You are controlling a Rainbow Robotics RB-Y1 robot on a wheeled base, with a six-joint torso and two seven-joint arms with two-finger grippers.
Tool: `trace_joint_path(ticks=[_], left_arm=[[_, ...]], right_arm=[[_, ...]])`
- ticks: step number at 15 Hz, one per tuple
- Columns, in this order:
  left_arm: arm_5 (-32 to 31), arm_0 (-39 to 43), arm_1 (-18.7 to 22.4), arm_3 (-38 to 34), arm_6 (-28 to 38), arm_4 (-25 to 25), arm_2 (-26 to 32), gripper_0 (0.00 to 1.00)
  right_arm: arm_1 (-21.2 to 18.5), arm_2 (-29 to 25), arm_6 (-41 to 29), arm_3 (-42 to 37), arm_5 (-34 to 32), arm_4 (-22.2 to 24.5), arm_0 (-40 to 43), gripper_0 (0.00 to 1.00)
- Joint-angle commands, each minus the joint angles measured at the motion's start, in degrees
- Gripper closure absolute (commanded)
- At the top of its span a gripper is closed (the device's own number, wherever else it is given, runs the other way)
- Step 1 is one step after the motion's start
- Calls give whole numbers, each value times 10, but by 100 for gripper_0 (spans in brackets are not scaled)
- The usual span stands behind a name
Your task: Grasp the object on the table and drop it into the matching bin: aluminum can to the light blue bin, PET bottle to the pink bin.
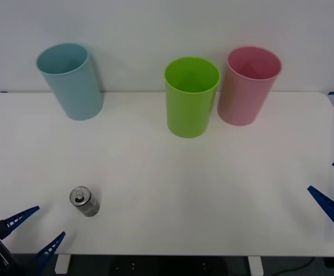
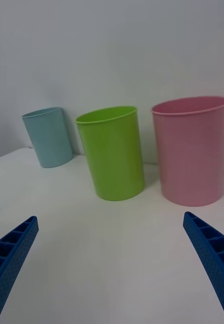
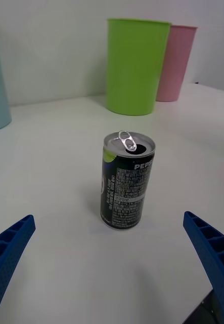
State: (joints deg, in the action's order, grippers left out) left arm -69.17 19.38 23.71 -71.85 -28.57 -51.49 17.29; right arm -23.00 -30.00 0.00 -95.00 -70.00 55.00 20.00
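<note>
A plain white wall (image 1: 155, 23) stands behind, evenly lit, with dark floor (image 1: 155, 265) at the near edge.

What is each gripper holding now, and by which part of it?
Nothing is held. The left gripper is open, near the upright aluminum can on the table but apart from it. The right gripper is open too, at the table's right edge.

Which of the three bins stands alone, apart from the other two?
The light blue bin stands alone at the far left of the table. The lime green bin and the pink bin stand close together toward the right.
</note>
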Motion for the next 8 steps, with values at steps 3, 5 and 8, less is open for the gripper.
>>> trace_joint_path(ticks=[3, 5, 8], left_arm=[[15, -27, -11, 29, -38, -1, -16, 0], [16, -36, -30, 29, -41, -13, -14, 0], [22, -44, -48, 29, -42, -25, -14, 0]], right_arm=[[0, 0, 0, 0, 0, 0, 0, 0], [0, 0, 0, 0, 0, 0, 0, 0], [0, 0, 0, 0, 0, 0, 0, 0]])
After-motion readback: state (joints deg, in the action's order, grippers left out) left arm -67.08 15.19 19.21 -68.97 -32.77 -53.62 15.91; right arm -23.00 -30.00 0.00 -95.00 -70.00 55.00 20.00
